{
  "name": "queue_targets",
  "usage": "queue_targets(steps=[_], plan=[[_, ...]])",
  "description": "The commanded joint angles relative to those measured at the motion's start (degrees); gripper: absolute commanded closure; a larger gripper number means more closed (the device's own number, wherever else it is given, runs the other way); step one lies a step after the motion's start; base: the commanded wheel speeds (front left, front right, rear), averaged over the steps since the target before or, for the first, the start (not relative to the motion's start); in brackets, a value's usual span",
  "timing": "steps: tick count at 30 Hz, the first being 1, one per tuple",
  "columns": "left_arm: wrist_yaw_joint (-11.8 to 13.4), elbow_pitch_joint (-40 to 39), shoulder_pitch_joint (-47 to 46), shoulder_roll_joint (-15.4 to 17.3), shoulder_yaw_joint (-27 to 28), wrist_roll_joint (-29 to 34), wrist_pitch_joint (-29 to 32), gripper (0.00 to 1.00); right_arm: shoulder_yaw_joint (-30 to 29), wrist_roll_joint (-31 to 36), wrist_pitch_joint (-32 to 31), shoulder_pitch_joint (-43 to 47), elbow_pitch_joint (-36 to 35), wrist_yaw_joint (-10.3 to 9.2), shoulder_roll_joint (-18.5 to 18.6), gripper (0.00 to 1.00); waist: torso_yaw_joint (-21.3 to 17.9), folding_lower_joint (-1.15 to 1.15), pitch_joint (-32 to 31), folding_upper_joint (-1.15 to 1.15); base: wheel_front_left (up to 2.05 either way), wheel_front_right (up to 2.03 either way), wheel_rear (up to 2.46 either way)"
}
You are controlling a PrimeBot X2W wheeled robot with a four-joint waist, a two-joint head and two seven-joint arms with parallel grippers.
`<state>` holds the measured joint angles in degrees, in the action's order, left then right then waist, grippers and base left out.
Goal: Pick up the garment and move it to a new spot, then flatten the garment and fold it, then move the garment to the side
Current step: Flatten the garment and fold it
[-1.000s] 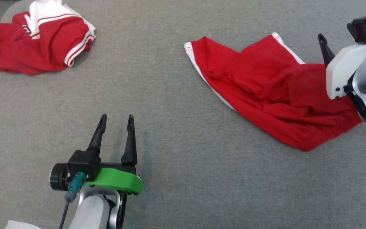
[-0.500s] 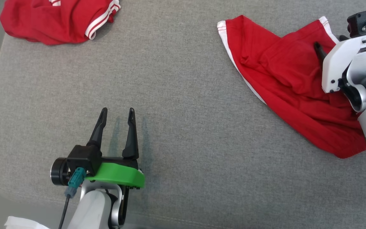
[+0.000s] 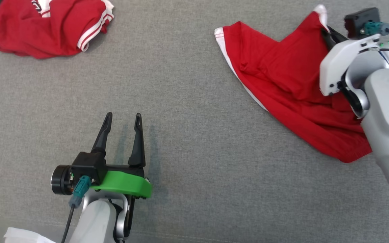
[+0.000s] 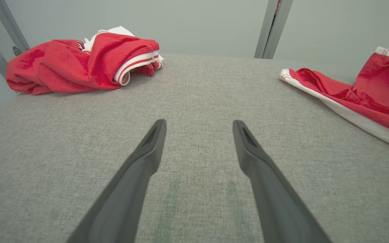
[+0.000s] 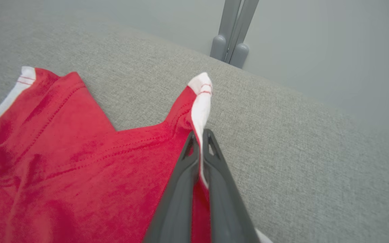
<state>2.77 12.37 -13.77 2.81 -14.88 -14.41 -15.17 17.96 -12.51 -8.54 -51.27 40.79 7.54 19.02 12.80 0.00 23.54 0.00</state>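
**Pinched at the hem**

Clamped shut on the lifted, white-striped hem corner of the red cloth garment (image 3: pixel 282 77): right gripper (image 5: pixel 199 135). Rest of that garment spread over the right side of the grey fabric tabletop (image 3: pixel 187 101). Left gripper (image 3: pixel 123 116) open and empty, low over the near side. Far left, well apart: crumpled red-and-white cloth heap (image 3: pixel 39 30).

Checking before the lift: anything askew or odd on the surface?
The red shorts lie crumpled and slanted at the right, with one white-trimmed leg corner pinched by the right jaws. A second red garment is bunched at the far left edge. Faint greenish streaks mark the grey cloth under the left jaws; stain or shadow, unclear.
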Motion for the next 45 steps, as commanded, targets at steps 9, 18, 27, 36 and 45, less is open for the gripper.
queue_targets(steps=[9,18,27,36,45], plan=[[-1.2,0.9,2.3,0.2,2.2,2.0,0.0,0.0,9.0,-2.3,5.2,2.8,-11.8,-0.09,-4.4,1.0,-3.7,0.0,-6.8,0.0,0.0,0.0,0.0],[-1.6,1.0,3.4,0.2,3.0,2.2,0.0,0.0,21.0,-5.9,2.8,11.4,-22.4,-0.09,-7.3,1.0,-4.3,0.0,-9.4,0.0,0.0,0.0,0.0],[-1.3,0.4,3.5,0.2,2.7,1.1,0.0,0.0,24.9,-4.9,7.0,18.8,-15.1,-0.09,-12.4,1.0,-2.8,0.0,-9.2,0.0,0.0,0.0,0.0],[-1.2,0.6,4.1,0.2,2.3,1.0,0.0,0.0,25.4,-0.9,15.5,19.9,-6.4,-0.09,-15.6,0.0,-3.1,0.0,-10.5,0.0,0.0,0.0,0.0],[-2.2,0.7,2.7,0.2,0.6,2.5,0.0,0.0,16.8,0.9,21.9,22.8,-8.3,-0.09,-16.0,0.0,-6.4,0.0,-13.6,0.0,0.0,0.0,0.0]])
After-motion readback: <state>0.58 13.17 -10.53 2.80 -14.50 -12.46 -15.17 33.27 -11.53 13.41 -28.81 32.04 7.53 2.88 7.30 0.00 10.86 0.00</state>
